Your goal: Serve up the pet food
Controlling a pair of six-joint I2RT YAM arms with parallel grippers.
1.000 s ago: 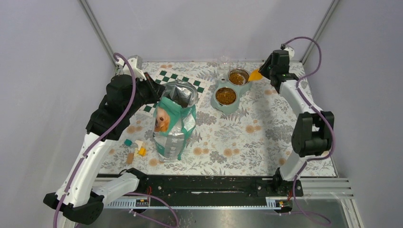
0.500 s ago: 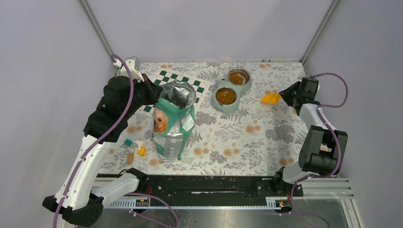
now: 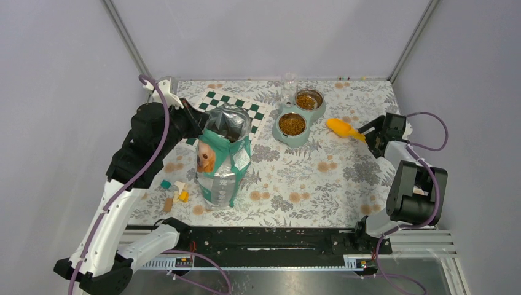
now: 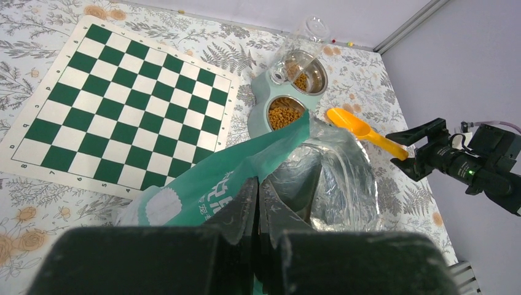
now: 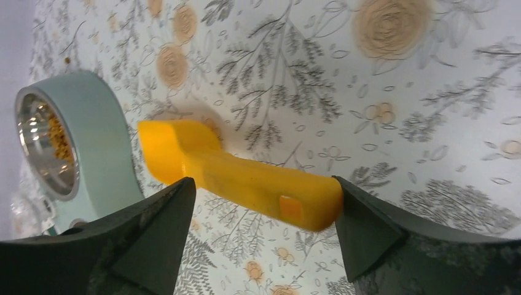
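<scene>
Pet food fills both steel bowls (image 3: 292,124) (image 3: 306,100) of the teal double feeder (image 3: 299,139), also visible from the left wrist (image 4: 284,115). The orange scoop (image 3: 343,128) lies on the floral table right of the feeder, and it looks empty. My right gripper (image 3: 369,139) is open, its fingers spread wide on either side of the scoop's handle end (image 5: 279,190). My left gripper (image 4: 258,187) is shut on the rim of the upright teal bag (image 3: 224,166), whose silver-lined mouth (image 4: 335,178) stands open.
A green-and-white chessboard mat (image 3: 242,104) lies behind the bag. A clear bottle (image 3: 289,83) stands at the feeder's far end. Small toy blocks (image 3: 175,193) lie left of the bag. Grey walls close in the table on both sides.
The right arm swung from the far bowl to the right and down. The scoop now lies on the table and the right jaws have opened. The left arm keeps its hold on the bag.
</scene>
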